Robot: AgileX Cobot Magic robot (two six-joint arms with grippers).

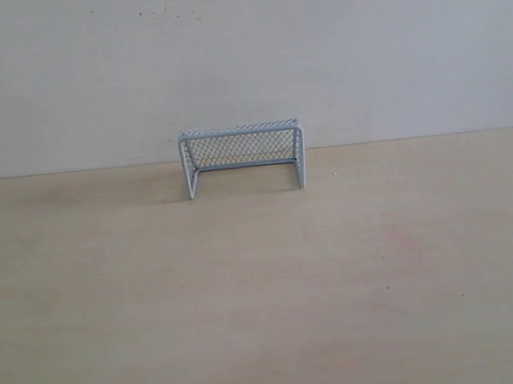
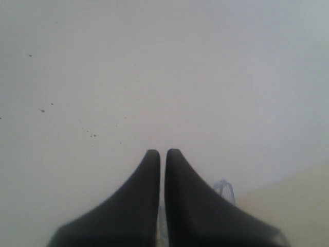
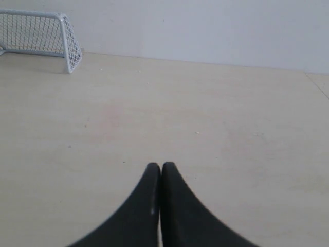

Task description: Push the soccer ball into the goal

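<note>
Right wrist view: fingers (image 3: 146,206) together, left fingers (image 2: 139,206) likewise; goal (image 3: 38,32) well ahead, ball unseen, so find it before nudging.
</note>
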